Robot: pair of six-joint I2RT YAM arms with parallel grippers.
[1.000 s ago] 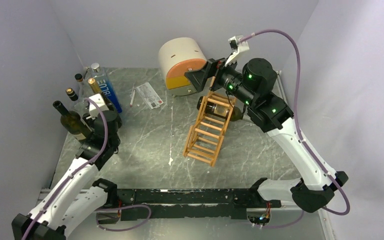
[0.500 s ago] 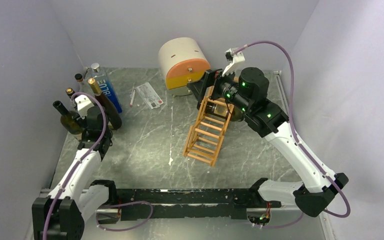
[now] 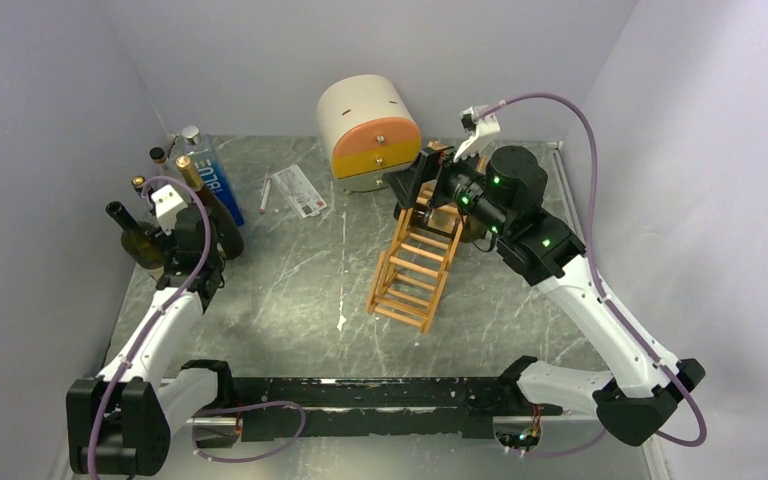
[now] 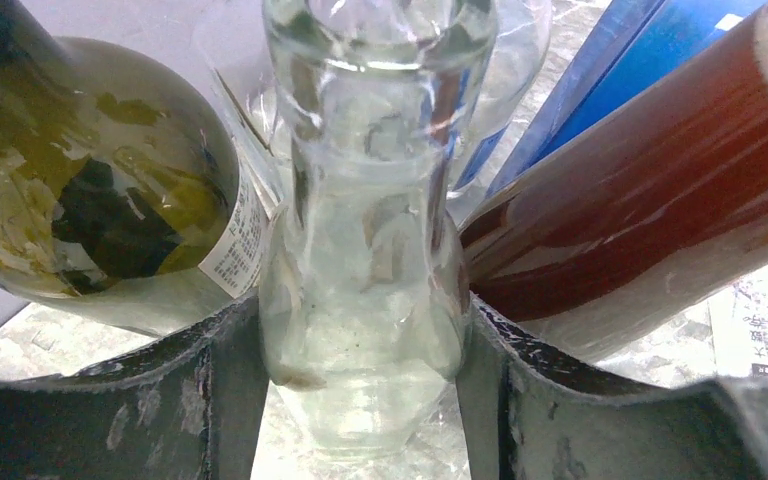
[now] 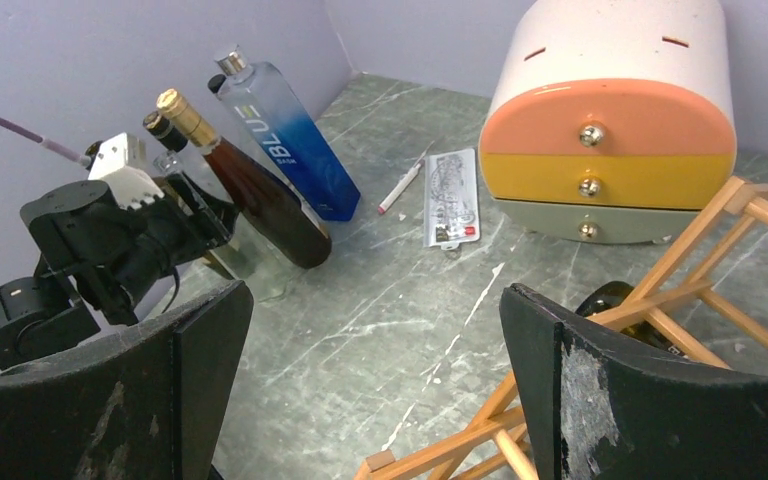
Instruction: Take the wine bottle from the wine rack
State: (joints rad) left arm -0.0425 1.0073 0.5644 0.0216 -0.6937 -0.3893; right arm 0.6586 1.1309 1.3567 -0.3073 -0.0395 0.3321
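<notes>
The orange-tan wine rack leans in the middle of the table, its slats also showing at the lower right of the right wrist view. The dark wine bottle lies in its top tier, mostly hidden under my right arm in the top view. My right gripper hovers open just above the rack's upper end, nothing between its fingers. At the far left, my left gripper is open around a clear glass bottle, one finger on either side of it.
A green wine bottle, an amber gold-capped bottle and a blue bottle crowd the left gripper. A round cream-and-orange drawer box stands behind the rack. A card and a pen lie at the back.
My right gripper has dropped from beside the drawer box toward the rack's top end. The left arm has shifted slightly left among the bottles.
</notes>
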